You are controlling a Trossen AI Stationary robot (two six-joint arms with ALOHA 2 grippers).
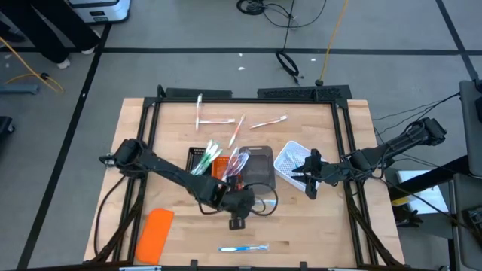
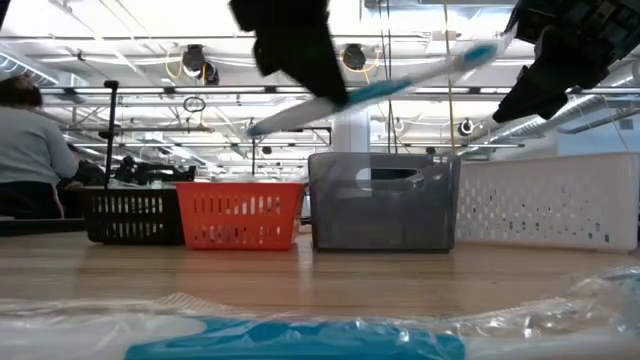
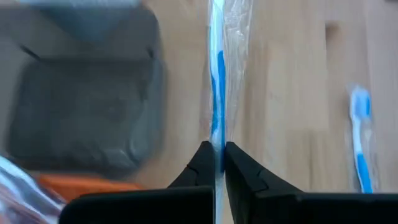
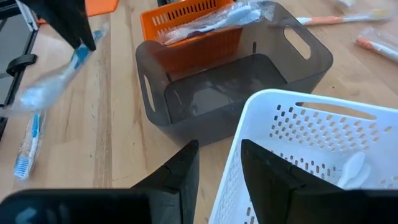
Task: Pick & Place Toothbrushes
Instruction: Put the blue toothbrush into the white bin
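Observation:
My left gripper (image 3: 217, 152) is shut on a blue-white toothbrush (image 2: 400, 80) in a clear wrapper, held in the air near the grey tray (image 1: 257, 167). A second blue-white toothbrush (image 1: 242, 248) lies flat near the table's near edge. Several pink and white toothbrushes (image 1: 239, 126) lie on the far part of the table. More toothbrushes (image 4: 217, 18) stick out of the orange tray (image 1: 220, 164) and black tray (image 1: 199, 159). My right gripper (image 4: 217, 168) is open and hovers at the near-right rim of the white tray (image 4: 311, 137). My left gripper pinches the wrapped toothbrush's handle (image 3: 217, 134) between its two fingers, coming from above. The low view shows the hold (image 2: 335, 95) nearer one end. The brush is lifted clear, slanting, with its longer part (image 2: 470, 55) rising toward the right.
The black, orange, grey and white trays stand in a row across the table's middle. A flat orange slab (image 1: 154, 233) lies near the near-left corner. The white tray holds a pale toothbrush (image 4: 351, 168). Bare wood shows between the trays and the near edge.

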